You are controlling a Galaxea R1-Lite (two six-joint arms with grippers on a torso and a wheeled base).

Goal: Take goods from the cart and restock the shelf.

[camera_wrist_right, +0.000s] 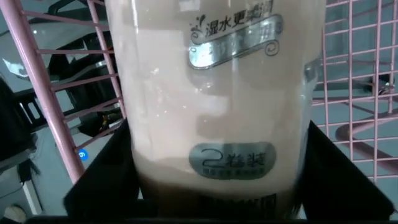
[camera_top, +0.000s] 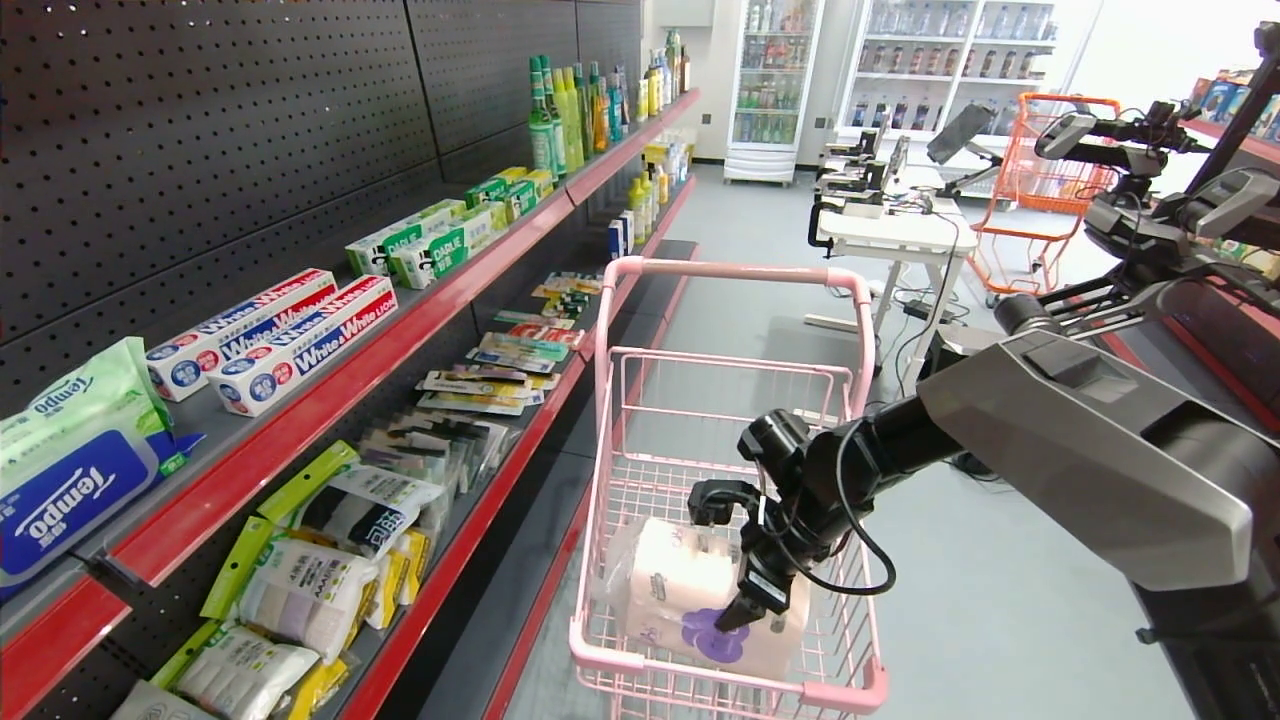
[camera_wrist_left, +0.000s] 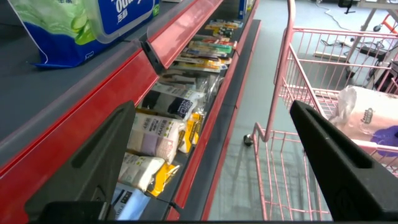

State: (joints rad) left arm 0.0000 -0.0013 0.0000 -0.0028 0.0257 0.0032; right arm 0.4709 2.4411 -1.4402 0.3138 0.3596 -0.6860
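Where the task's thing lies: a pack of white paper rolls in clear plastic wrap (camera_top: 680, 590) lies on the floor of the pink wire cart (camera_top: 735, 270), at its near end.
Print on the pack: in the head view, a purple flower figure on the front; in the right wrist view, a silver banner label with characters (camera_wrist_right: 231, 38) and, lower down, a grey oval label with characters (camera_wrist_right: 238, 158).
Right gripper: the right gripper (camera_top: 745, 600) is down inside the cart; its black fingers (camera_wrist_right: 102, 177) are on both sides of the pack, closing but not yet gripping it.
Left gripper: the left gripper (camera_wrist_left: 211, 112) has its fingers wide apart with nothing between them; it hangs beside the shelf's red edge, with the cart on its other side.
Shelf: the red-edged shelf with black pegboard back (camera_top: 440, 290) stands just left of the cart.
Upper level: a soft green and blue pack of wipes (camera_top: 70, 460), long white boxes with red and blue lettering (camera_top: 290, 335), green and white boxes (camera_top: 430, 240), green bottles (camera_top: 548, 110).
Lower level: flat bagged goods with yellow-green headers (camera_top: 330, 560).
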